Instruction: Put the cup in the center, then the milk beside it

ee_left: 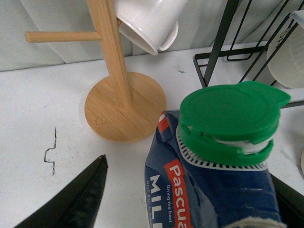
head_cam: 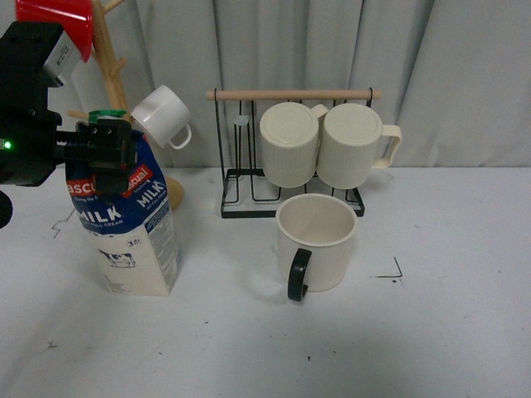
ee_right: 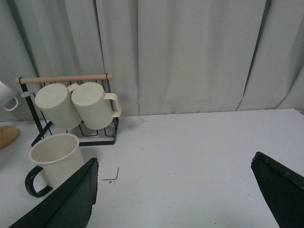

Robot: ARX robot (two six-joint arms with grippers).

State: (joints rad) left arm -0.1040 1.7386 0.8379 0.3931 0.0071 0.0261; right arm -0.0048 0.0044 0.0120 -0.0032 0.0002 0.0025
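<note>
The milk [head_cam: 133, 236] stands upright at the left of the table, blue top, green cap [ee_left: 228, 114]. My left gripper [head_cam: 106, 148] is open at the carton's top; in the left wrist view the gripper [ee_left: 185, 204] has a jaw on either side of the carton [ee_left: 213, 190], and I cannot tell whether they touch it. The cup [head_cam: 315, 240], cream-white with a black handle [head_cam: 297, 274], stands upright near the table's middle, in front of the rack; its smiley face is hidden. My right gripper [ee_right: 173, 190] is open and empty above bare table, to the right of the cup [ee_right: 54, 159].
A black wire rack [head_cam: 249, 191] with a wooden bar holds two ribbed cream mugs [head_cam: 290, 145] behind the cup. A wooden mug tree [ee_left: 124, 107] with a small white cup [head_cam: 162, 116] and a red cup [head_cam: 58, 16] stands behind the milk. Grey curtain at the back.
</note>
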